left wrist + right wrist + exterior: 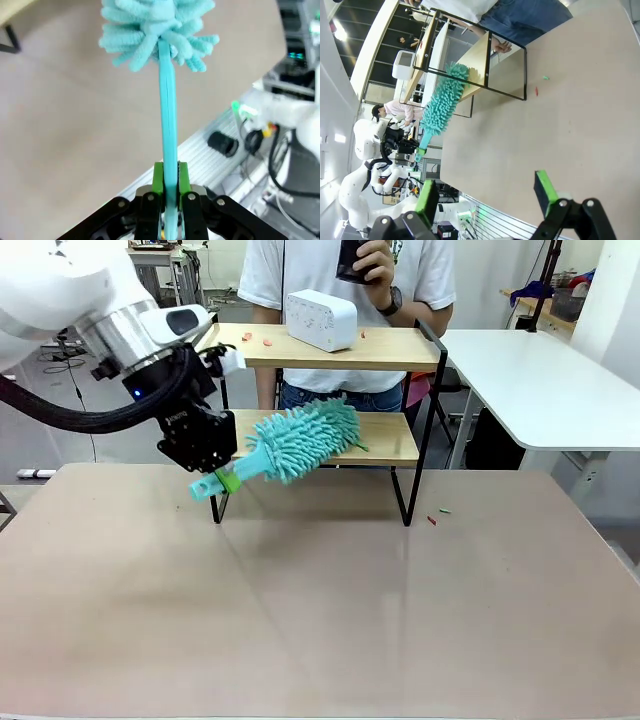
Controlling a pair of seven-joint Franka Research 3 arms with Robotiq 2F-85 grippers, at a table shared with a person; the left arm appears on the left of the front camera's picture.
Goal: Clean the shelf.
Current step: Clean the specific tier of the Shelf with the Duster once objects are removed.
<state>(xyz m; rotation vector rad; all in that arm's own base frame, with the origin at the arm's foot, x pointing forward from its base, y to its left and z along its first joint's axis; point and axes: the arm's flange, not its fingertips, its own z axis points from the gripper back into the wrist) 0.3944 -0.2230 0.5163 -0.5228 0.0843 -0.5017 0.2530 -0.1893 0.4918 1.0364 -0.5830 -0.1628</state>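
The shelf (385,352) stands at the table's far side, two light wood boards in a black frame; it also shows in the right wrist view (480,60). My left gripper (222,478) is shut on the handle of a teal fluffy duster (305,438), whose head lies at the front of the lower board. The left wrist view shows the green pads (158,181) clamping the teal handle (168,125), with the duster head (157,27) beyond. My right gripper (487,192) is open over the bare table. Small red bits (268,339) lie on the top board.
A white box-like device (321,319) sits on the top board. A person (350,270) stands behind the shelf holding a dark object. A red scrap (432,521) and a green scrap (444,510) lie on the table right of the shelf. A white table (540,380) stands at right.
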